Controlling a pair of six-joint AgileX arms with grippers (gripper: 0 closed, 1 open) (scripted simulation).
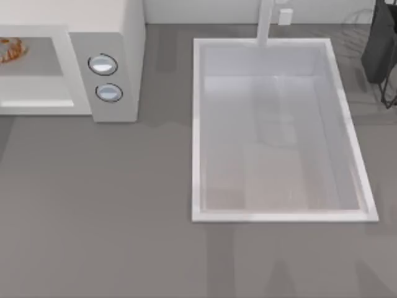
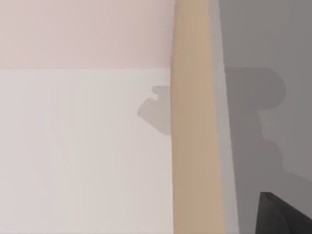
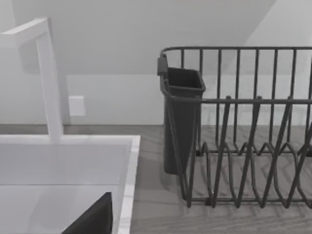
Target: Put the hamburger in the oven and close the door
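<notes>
The oven (image 1: 124, 37) stands at the table's back left, its grey cavity (image 1: 43, 59) open to view. Two silver-rimmed knobs (image 1: 103, 64) sit on its right panel. The hamburger (image 1: 8, 49), cream with orange-brown patches, lies inside the cavity at the picture's left edge. The door is out of view. A dark part of my left gripper (image 2: 287, 217) shows beside a tan strip (image 2: 195, 122) and a white surface. A dark part of my right gripper (image 3: 92, 219) hangs over the sink's far right corner.
A large white sink (image 1: 197, 124) with a tall faucet (image 1: 265, 25) takes the table's middle and right. A dark wire dish rack (image 3: 243, 146) with a cutlery cup (image 3: 180, 117) stands at the back right (image 1: 381, 49). Grey counter runs along the front.
</notes>
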